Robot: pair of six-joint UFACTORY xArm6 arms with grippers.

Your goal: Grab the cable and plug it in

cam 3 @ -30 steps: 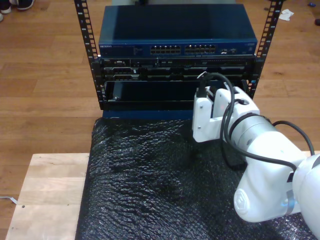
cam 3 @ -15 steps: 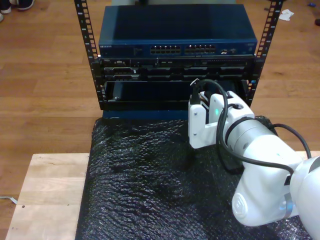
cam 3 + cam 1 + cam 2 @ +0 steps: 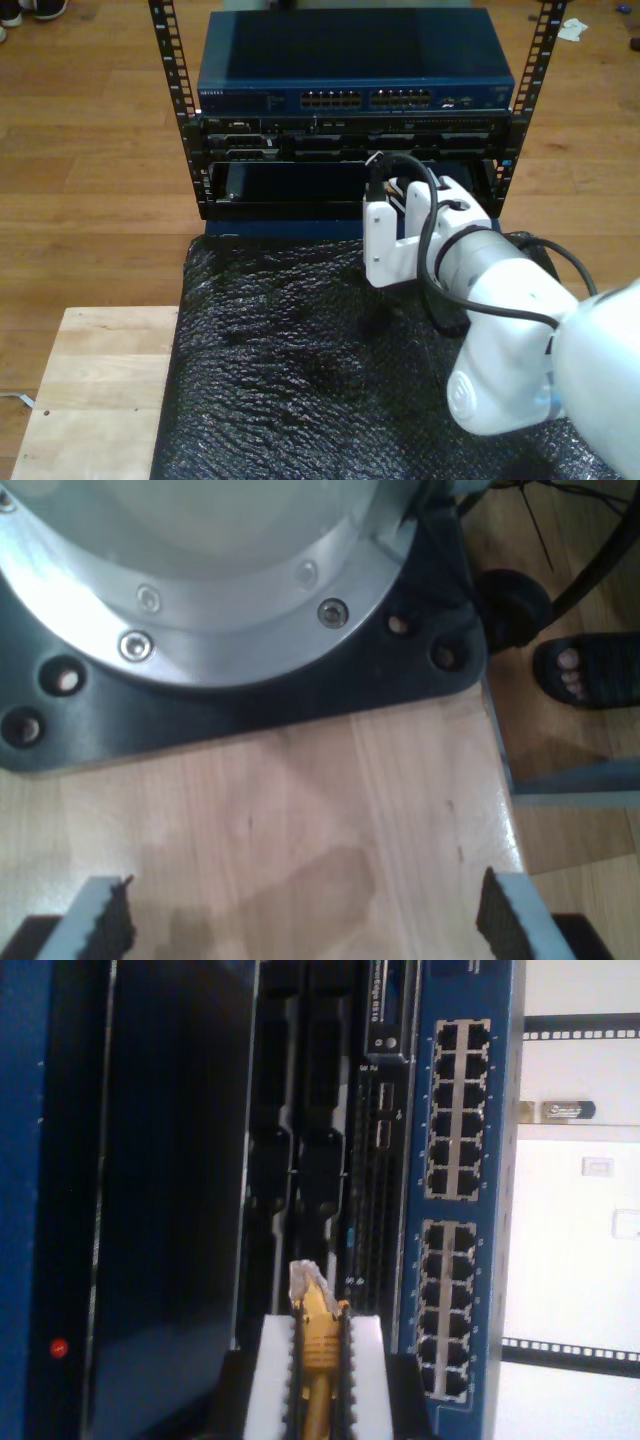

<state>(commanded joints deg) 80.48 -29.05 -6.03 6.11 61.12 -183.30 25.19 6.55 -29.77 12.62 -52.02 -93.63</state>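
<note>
Between hand (image 3: 318,1360) pads, cable (image 3: 316,1360) plug-first toward rack (image 3: 300,1140).

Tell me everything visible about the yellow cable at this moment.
The orange-yellow network cable is clamped between the white padded fingers of my second gripper, jaws shut on it. Its small clear plastic plug juts past the fingertips, pointing at the dark rack face beside the blue network switch with its rows of ports. The plug touches no port yet. Behind the fingers the cable runs out of frame.
</note>
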